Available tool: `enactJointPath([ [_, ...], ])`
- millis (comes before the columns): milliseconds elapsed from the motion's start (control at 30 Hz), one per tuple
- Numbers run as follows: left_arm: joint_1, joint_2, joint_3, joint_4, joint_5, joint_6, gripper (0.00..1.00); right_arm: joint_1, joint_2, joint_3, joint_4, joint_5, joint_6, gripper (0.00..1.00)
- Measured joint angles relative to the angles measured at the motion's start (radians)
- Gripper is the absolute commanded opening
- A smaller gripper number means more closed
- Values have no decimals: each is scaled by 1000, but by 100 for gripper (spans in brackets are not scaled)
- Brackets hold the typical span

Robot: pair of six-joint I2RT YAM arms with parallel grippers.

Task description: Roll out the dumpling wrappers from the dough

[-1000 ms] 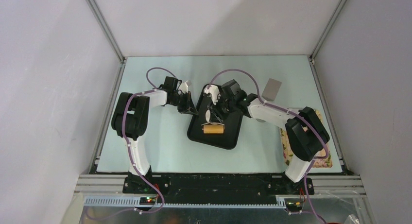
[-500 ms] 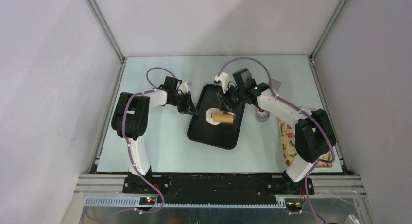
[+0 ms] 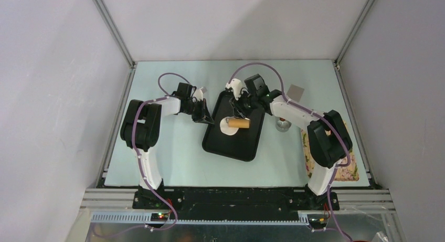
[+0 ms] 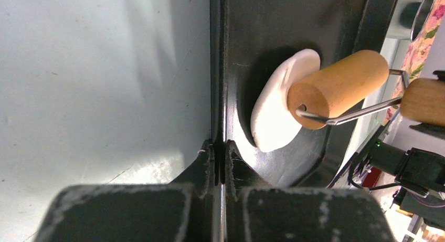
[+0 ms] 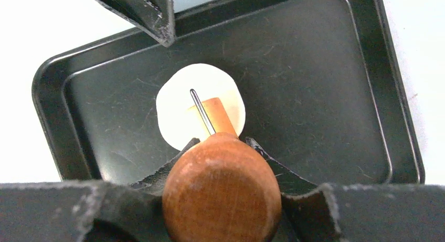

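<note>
The dough is a flattened white disc lying near the middle of the black tray. A roller's wooden drum rests on the disc's right part. My right gripper is shut on the roller's round wooden handle, with the dough just beyond it. My left gripper is shut on the tray's left rim; from there the dough shows under the drum. In the top view the left gripper sits at the tray's far left edge.
A round steel cup stands just right of the tray, under my right forearm. A grey square lies farther back on the right. A floral cloth lies at the table's right edge. Metal frame posts border the table.
My right gripper has drawn the roller from the tray's near half toward the far side, onto the dough, which now shows. The left gripper has kept its hold on the rim.
</note>
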Motion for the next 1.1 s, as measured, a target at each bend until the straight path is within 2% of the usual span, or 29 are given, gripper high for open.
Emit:
enactJointPath([
  [467, 0, 0, 0, 0, 1, 0, 0, 42, -98, -169, 92, -66, 79, 0],
  [700, 0, 0, 0, 0, 1, 0, 0, 71, -113, -208, 46, -151, 113, 0],
  [900, 0, 0, 0, 0, 1, 0, 0, 82, -141, -220, -1, -161, 111, 0],
  [1100, 0, 0, 0, 0, 1, 0, 0, 52, -169, -138, -141, -126, 114, 0],
])
